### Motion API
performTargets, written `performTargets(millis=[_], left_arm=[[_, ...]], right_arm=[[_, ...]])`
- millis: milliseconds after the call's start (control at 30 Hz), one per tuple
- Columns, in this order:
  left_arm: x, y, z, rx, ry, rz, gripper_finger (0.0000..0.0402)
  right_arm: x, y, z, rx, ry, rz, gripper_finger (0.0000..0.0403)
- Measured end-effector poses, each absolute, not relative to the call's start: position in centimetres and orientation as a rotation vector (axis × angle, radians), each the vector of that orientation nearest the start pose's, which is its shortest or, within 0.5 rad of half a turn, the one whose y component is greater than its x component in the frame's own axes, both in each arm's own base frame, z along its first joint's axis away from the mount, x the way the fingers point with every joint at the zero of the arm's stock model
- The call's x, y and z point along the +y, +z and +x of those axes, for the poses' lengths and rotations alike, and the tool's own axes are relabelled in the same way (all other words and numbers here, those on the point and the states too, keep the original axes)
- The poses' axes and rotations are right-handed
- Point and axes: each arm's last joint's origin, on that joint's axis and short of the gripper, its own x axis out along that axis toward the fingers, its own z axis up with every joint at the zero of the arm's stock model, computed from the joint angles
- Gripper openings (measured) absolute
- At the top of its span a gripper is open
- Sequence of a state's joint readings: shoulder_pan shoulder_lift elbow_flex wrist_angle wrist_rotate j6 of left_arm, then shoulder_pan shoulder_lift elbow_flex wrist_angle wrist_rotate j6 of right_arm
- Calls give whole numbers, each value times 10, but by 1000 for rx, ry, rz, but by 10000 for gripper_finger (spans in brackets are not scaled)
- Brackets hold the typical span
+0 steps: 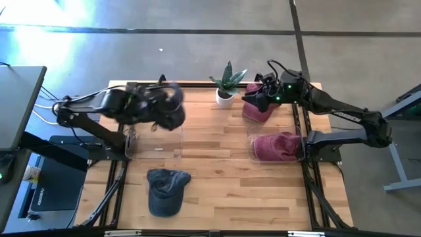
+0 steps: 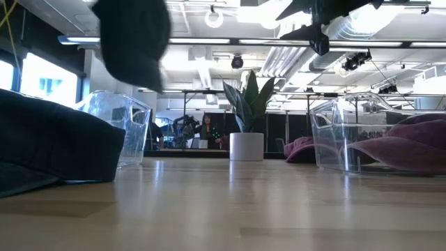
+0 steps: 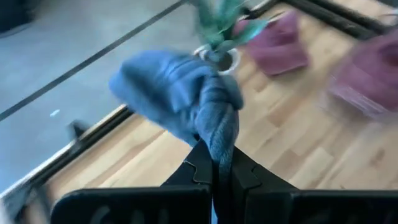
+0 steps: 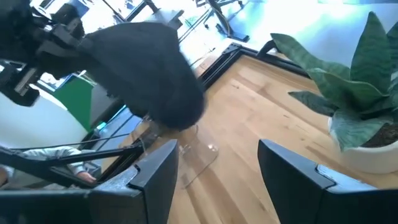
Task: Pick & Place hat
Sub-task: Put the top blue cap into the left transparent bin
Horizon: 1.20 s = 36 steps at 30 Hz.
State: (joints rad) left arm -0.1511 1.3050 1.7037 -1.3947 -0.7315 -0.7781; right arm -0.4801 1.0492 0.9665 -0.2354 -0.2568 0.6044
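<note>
The left gripper (image 3: pixel 217 177) clamps a dark hat (image 1: pixel 164 105) above a clear bin (image 1: pixel 154 141); the right gripper (image 4: pixel 217 165) hovers spread and empty over a maroon hat (image 1: pixel 258 108).

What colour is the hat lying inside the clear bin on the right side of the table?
Maroon hat, clearest in the high view.

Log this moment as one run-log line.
left end effector: shut on dark hat, above clear bin | right end effector: open, near plant

- Table (image 1: pixel 217 164): pale wood planks, smooth with a slight sheen.
- Bins (image 2: pixel 348 136): clear glossy plastic.
- Hats (image 1: pixel 164 191): soft matt cloth, dark blue and maroon.
</note>
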Motion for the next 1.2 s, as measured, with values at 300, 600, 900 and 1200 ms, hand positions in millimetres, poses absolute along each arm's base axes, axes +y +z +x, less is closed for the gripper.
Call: performTargets(millis=[300, 600, 900, 1200], left_arm=[[-41, 413, 177, 600, 913, -322, 0], [-62, 346, 174, 717, 966, -360, 0], [-79, 305, 162, 661, 1032, -408, 0], [-77, 259, 145, 736, 1165, -454, 6]], right_arm=[[-108, 334, 223, 207, -310, 733, 215], [-110, 336, 229, 155, -296, 764, 215], [-111, 339, 229, 114, -313, 778, 215], [-112, 340, 229, 94, -328, 800, 215]])
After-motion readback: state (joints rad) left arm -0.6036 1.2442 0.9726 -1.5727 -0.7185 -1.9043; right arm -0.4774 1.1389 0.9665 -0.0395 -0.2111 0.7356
